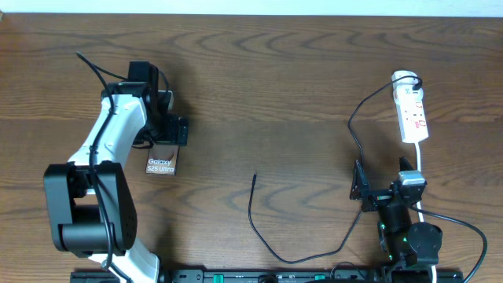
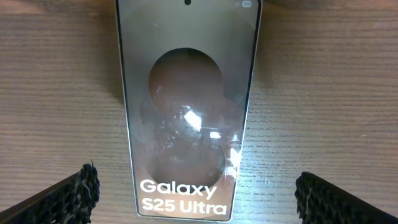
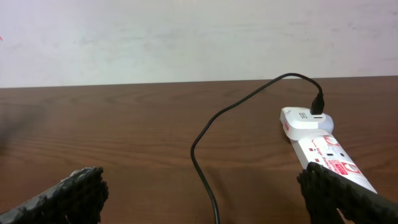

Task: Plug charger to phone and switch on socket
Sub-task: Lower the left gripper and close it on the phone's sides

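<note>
The phone [image 2: 186,124] lies flat on the wooden table, brownish screen up, white "Galaxy S25 Ultra" lettering at its near end. My left gripper [image 2: 196,190] hovers over the phone, open, one finger on either side and touching nothing. In the overhead view the left gripper [image 1: 165,137] covers the far part of the phone [image 1: 161,164]. The charger [image 1: 253,212] trails across the table, its plug tip lying free at mid-table. Its other end sits in the white adapter on the socket [image 1: 413,114]. My right gripper [image 1: 383,182] is open just short of the socket [image 3: 333,155], the charger [image 3: 202,155] running below its left finger.
A thick white cord [image 1: 420,169] leaves the socket toward the right arm's base. The table's far edge meets a pale wall [image 3: 186,37]. A black rail [image 1: 275,275] runs along the front edge.
</note>
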You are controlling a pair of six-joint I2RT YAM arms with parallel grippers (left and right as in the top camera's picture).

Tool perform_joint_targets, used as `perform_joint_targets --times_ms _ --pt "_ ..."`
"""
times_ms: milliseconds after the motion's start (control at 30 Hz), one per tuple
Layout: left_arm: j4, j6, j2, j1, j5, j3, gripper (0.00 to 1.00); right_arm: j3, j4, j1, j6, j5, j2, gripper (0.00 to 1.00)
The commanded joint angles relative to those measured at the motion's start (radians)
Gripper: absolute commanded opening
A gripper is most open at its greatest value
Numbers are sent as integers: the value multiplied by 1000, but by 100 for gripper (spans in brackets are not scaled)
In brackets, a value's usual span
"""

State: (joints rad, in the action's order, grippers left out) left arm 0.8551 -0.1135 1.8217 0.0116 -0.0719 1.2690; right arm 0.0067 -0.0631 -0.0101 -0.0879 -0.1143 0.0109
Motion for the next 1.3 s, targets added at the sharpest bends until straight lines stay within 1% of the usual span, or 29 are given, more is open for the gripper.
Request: perform_joint_targets --times_ms 0,400,1267 --pt "-7 -21 33 5 6 -10 100 -1 -4 10 -9 7 -5 99" --pt "-57 -21 74 5 6 -10 100 -1 -4 10 -9 7 -5 99" --pt "-61 -33 75 5 39 -15 100 -1 -4 10 -9 7 -5 99"
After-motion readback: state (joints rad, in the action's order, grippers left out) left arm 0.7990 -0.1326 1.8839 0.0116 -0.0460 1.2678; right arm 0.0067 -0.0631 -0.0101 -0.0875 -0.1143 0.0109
